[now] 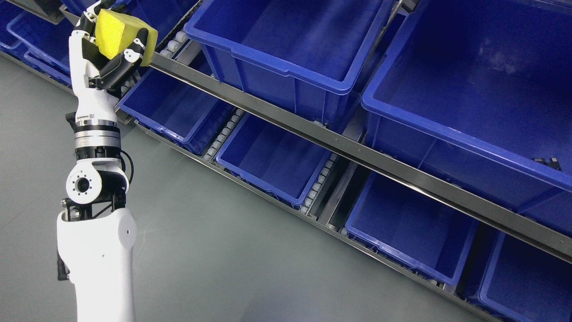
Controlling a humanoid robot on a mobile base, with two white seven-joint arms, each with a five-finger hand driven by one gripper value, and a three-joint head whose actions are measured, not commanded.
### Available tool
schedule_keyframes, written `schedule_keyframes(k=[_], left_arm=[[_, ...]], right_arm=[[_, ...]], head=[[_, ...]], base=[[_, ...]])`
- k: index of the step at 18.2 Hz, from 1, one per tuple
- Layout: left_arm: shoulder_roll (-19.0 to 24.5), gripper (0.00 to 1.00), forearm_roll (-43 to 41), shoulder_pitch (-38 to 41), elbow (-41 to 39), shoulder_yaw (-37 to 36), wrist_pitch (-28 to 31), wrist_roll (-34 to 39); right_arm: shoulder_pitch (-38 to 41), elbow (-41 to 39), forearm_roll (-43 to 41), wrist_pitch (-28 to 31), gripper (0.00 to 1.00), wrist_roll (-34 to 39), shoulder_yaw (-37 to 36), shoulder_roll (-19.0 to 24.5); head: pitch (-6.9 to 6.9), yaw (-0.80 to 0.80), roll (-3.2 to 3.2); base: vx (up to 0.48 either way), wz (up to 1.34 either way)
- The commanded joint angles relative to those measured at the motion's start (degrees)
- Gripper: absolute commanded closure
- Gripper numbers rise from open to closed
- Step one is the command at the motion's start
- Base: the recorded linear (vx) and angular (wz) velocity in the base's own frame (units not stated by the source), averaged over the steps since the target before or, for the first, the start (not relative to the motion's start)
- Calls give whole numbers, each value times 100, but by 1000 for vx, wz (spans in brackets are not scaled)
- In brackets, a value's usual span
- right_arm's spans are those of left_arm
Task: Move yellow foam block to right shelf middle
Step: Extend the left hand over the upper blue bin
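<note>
The left hand (107, 53) is gripping the foam (120, 36) up left of the shelf rail (339, 147), mid-carry; next it needs swinging right over a bin (290, 40).

blue bins (286, 49) in tilted rows, open tops, nothing visible inside except a small dark object in the big upper-right one | grey metal rails (348, 150) run diagonally between upper and lower rows | white rollers (225, 129) between lower bins | grey floor (214, 264) in front
</note>
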Motion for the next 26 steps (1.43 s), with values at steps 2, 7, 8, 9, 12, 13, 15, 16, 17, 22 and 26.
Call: schedule_keyframes(k=[2,7,8,9,12,13,15,16,17,22,26], left_arm=[[100,58,0,-209,-162,-429,-38,-4],[100,57,0,-604,-180,-868,-12,-12],[100,57,0,-683,-180,-1008,-3,-12],[100,57,0,-736,-180,-1123,14,-12],[100,57,9,-929,-171,-1448,312,-12],[100,57,0,-1000,-154,-1536,418,-12],[100,57,9,-1097,-101,-1607,742,-12],[100,56,9,-1123,-49,-1607,918,-4],[100,56,0,-1141,13,-1598,1094,-4],[100,56,0,-1588,592,-1493,1963,23],[100,50,0,-1931,1049,-1519,2755,23]], right_arm=[[-9,-100,0,5,0,4,0,-100],[-9,-100,0,5,0,4,0,-100],[-9,-100,0,5,0,4,0,-100],[-9,-100,0,5,0,4,0,-100],[-9,-100,0,5,0,4,0,-100],[-18,-100,0,5,0,4,0,-100],[-18,-100,0,5,0,4,0,-100],[-9,-100,0,5,0,4,0,-100],[-18,-100,0,5,0,4,0,-100],[-9,-100,0,5,0,4,0,-100],[-9,-100,0,5,0,4,0,-100]], head=[[0,0,0],[0,0,0],[0,0,0],[0,0,0],[1,0,0],[1,0,0],[1,0,0],[1,0,0],[1,0,0],[1,0,0],[1,0,0]], base=[[92,-210],[100,-204],[105,-175],[105,-175],[88,-169],[75,-145],[59,-81],[38,-75],[38,-75],[12,-20],[0,0]])
